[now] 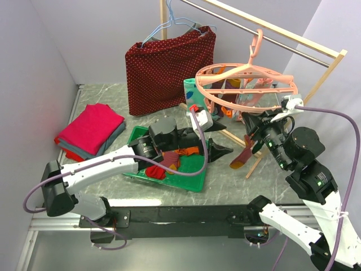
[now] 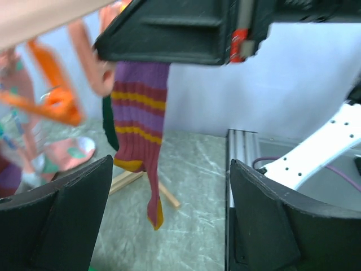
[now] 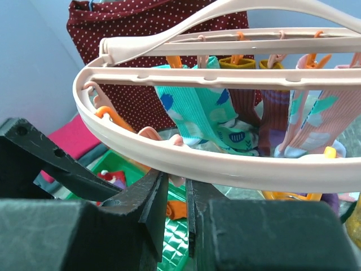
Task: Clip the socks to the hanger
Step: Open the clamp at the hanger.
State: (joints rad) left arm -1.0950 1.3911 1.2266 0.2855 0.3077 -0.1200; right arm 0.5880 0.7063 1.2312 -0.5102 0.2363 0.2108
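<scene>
The pink hanger (image 1: 246, 84) hangs from the rod by its hook, its ring (image 3: 237, 166) crossing the right wrist view. My right gripper (image 3: 184, 195) is shut on one of its pink clip pegs (image 3: 177, 180) under the ring. A purple-orange striped sock (image 2: 137, 127) hangs from the hanger (image 1: 243, 154). My left gripper (image 2: 169, 217) stands open and empty just in front of this sock, its fingers (image 2: 62, 214) wide apart. Teal patterned socks (image 3: 200, 113) hang clipped inside the ring. A red sock (image 1: 158, 170) and an orange sock (image 3: 177, 210) lie in the green tray (image 1: 189, 180).
A dark-red dotted cloth (image 1: 169, 68) hangs on a light-blue wire hanger at the back. A folded pink-red cloth stack (image 1: 90, 131) lies at the left. The wooden rack's rail (image 1: 271, 31) and its foot (image 2: 135, 178) stand around the hanger.
</scene>
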